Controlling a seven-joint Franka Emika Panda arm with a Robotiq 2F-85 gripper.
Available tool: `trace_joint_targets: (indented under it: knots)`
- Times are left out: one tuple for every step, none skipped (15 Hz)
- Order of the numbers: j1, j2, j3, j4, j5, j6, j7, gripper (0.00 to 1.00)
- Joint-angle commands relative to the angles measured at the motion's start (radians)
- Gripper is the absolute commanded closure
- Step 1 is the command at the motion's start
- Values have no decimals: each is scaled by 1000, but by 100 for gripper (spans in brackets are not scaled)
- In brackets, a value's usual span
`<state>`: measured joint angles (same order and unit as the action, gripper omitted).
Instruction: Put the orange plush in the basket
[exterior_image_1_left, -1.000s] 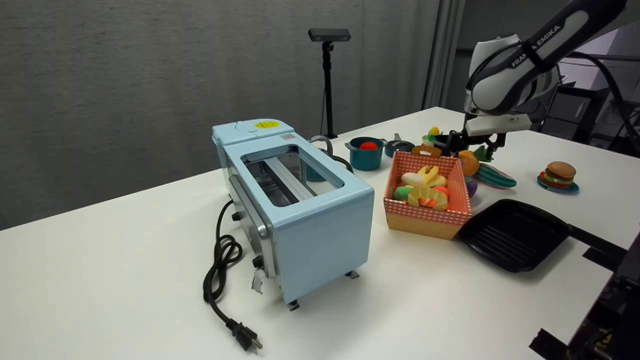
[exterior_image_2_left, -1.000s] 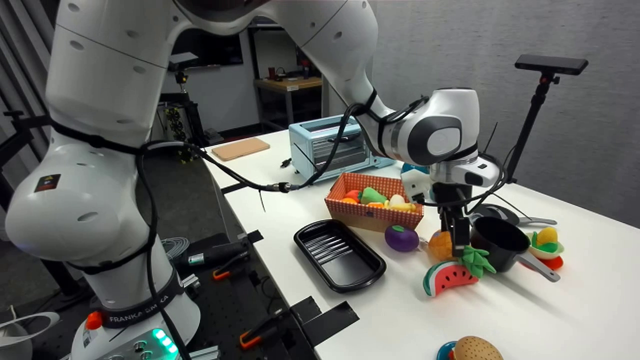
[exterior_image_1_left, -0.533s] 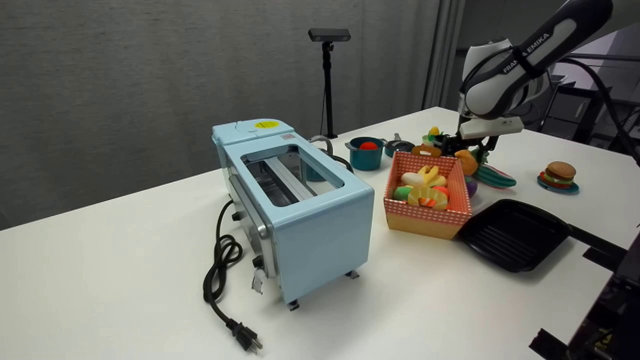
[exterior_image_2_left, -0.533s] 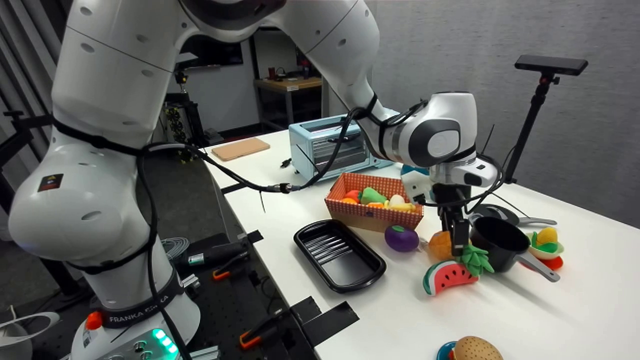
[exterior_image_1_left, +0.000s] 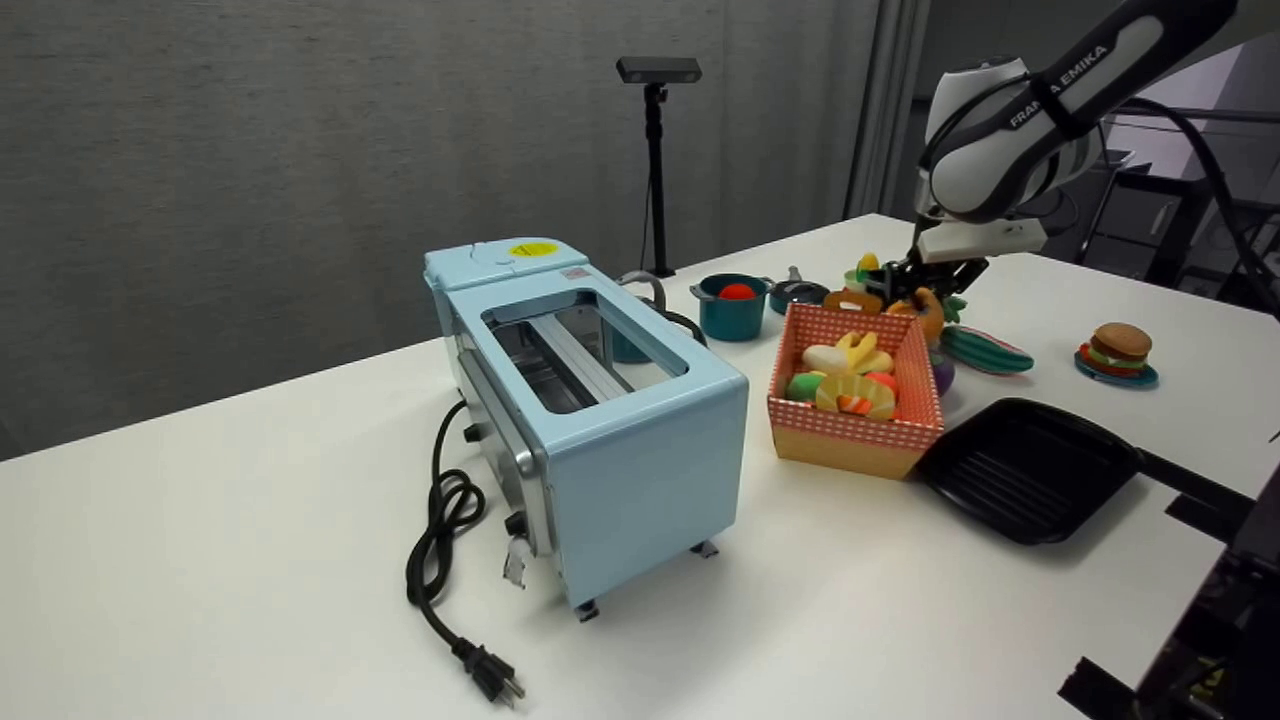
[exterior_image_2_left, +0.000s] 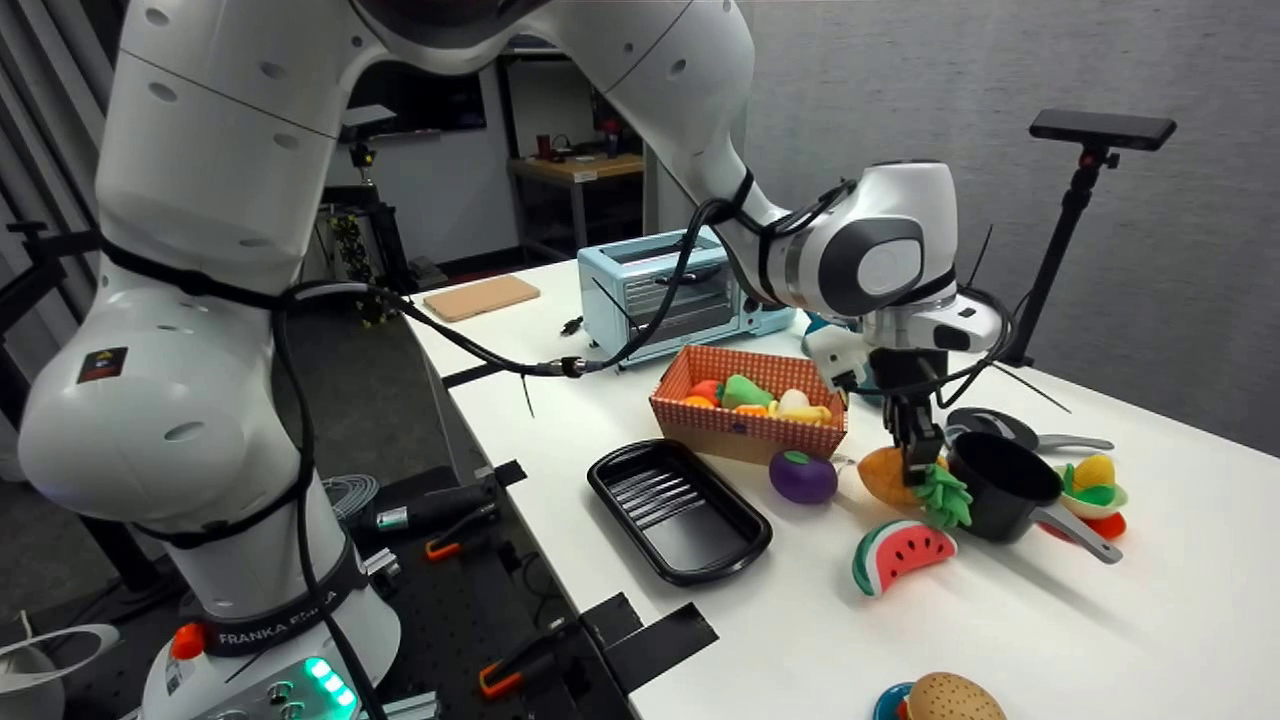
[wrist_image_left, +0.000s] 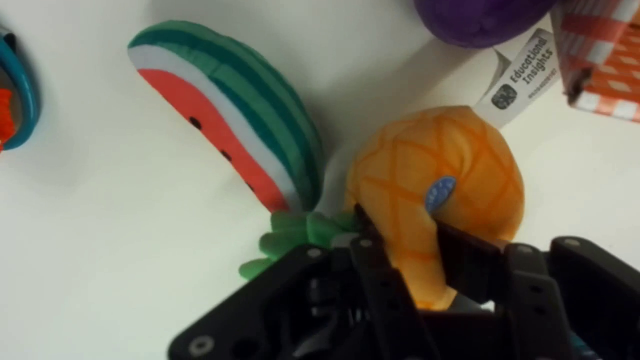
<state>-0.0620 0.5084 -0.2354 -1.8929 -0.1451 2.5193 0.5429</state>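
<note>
- While the claw (wrist_image_left: 401, 225) is clenched on the pineapple plush (exterior_image_2_left: 885, 477), a fold of its orange body bulges between the fingers (wrist_image_left: 467, 262).
- Plush located outside the gingham basket (exterior_image_2_left: 700, 420), between the eggplant toy (exterior_image_2_left: 803, 477) and the black saucepan (exterior_image_2_left: 1000, 475); whether it touches the bench (exterior_image_2_left: 1100, 640), cannot tell.
- Long axis sideways: leafy crown (exterior_image_2_left: 943, 495) points away from the basket, rounded end toward it.
- Legible in wrist view only: white tag (wrist_image_left: 525, 80), "Educational Insights"; blue oval label (wrist_image_left: 440, 194) also seen there.
- Watermelon slice (exterior_image_2_left: 905, 548): red seeded face in an exterior view; striped rind (exterior_image_1_left: 985, 350) in an exterior view.
</note>
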Motion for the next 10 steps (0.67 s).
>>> trace_joint_targets:
  knots:
    - [8, -83, 5, -17, 34, -25, -56, 100]
    - [5, -104, 13, -17, 40, -41, -75, 100]
    - [4, -123, 19, -17, 41, -54, -92, 98]
    - [3, -144, 28, -19, 44, -62, -114, 98]
    - [3, -163, 34, -19, 45, -72, -130, 99]
    - [3, -180, 43, -17, 48, -77, -146, 98]
    - [-1, -197, 51, -14, 52, -87, -165, 98]
    - [-1, -208, 59, -11, 55, -91, -178, 98]
    - [1, -213, 71, -6, 61, -94, -196, 98]
    - [1, -219, 87, -5, 73, -100, -218, 98]
